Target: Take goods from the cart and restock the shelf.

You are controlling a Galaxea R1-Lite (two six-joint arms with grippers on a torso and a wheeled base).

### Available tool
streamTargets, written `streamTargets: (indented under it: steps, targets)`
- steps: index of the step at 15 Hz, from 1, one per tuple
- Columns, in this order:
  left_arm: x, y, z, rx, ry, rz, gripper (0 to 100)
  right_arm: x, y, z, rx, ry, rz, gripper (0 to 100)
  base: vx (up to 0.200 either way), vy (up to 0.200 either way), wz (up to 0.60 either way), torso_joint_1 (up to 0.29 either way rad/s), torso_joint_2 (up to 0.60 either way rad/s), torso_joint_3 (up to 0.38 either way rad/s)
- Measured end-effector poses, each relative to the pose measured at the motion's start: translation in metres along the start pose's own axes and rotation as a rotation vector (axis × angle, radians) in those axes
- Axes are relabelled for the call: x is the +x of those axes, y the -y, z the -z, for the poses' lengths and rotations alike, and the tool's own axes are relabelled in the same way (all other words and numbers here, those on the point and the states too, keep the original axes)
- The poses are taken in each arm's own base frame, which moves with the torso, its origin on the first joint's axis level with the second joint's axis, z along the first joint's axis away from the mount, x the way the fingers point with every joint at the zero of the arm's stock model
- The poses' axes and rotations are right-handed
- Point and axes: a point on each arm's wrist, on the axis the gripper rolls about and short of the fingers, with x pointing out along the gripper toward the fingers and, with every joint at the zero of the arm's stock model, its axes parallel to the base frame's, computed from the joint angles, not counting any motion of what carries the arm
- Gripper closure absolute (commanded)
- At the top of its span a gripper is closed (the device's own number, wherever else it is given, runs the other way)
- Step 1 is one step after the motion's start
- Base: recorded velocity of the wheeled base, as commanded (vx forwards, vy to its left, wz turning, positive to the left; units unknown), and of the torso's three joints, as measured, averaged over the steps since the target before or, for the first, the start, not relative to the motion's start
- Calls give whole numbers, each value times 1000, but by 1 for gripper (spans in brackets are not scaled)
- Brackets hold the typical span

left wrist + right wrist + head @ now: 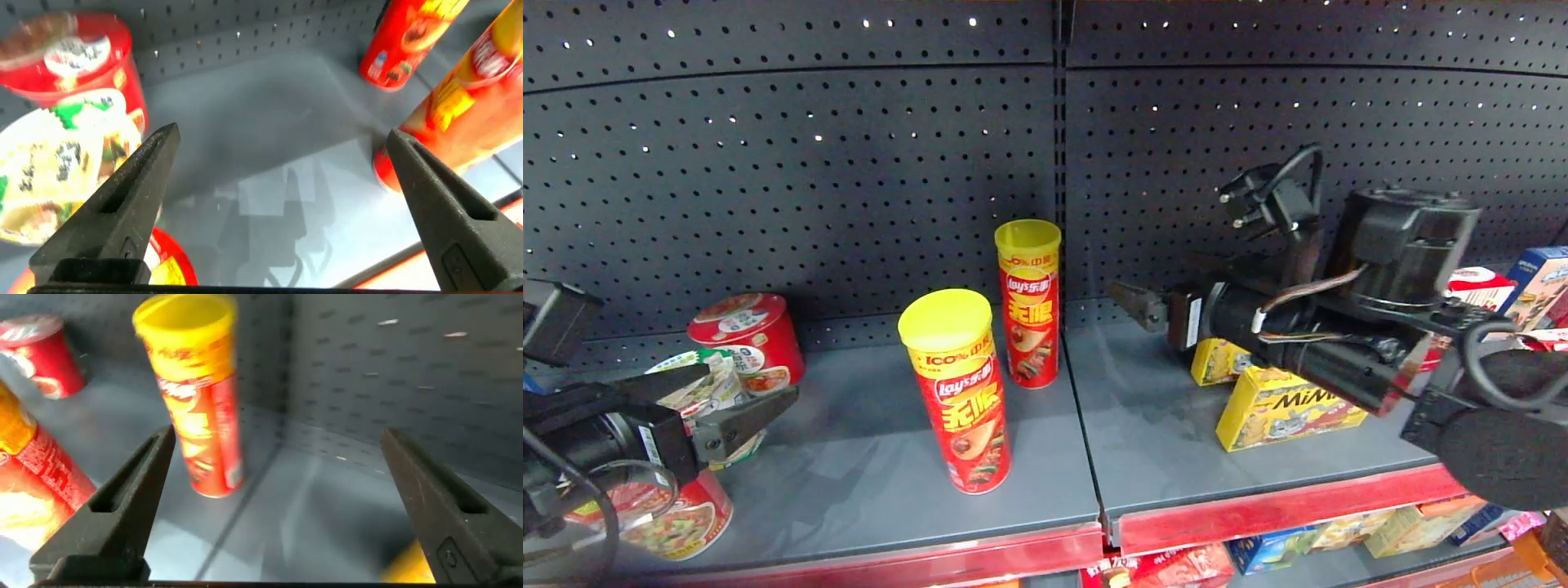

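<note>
A near chip canister [960, 400] and a far chip canister [1029, 302], both red with yellow lids and yellow lettering, stand out against a grey shelf [866, 465] trimmed with a glossy red front strip [1258, 510]. The back panel [849, 163] is near-black, dotted with even rows of holes. At left, a red noodle tub [747, 335] and a white-and-green cup lid [715, 376]; at right, a yellow snack box [1286, 408] with black lettering.
</note>
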Motion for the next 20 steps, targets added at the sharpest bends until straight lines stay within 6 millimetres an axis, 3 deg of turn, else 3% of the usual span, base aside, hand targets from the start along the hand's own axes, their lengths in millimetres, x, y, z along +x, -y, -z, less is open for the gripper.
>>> streamTargets:
  steps: [2, 6, 9, 20]
  targets:
    - [0, 0, 6, -8, -21, 0, 0, -28, 5, -16, -6, -53, 29, 0, 0, 0, 0, 0, 0, 0]
    - [0, 1, 9, -13, -30, 29, 0, -104, 9, -45, -44, -253, 117, 0, 0, 0, 0, 0, 0, 0]
    - [1, 1, 11, -18, -40, 67, 0, -150, 10, -64, -69, -243, 262, 0, 0, 0, 0, 0, 0, 0]
    - [5, -1, 10, -31, -42, 75, 0, -212, 27, -85, -17, -93, 735, 0, 0, 0, 0, 0, 0, 0]
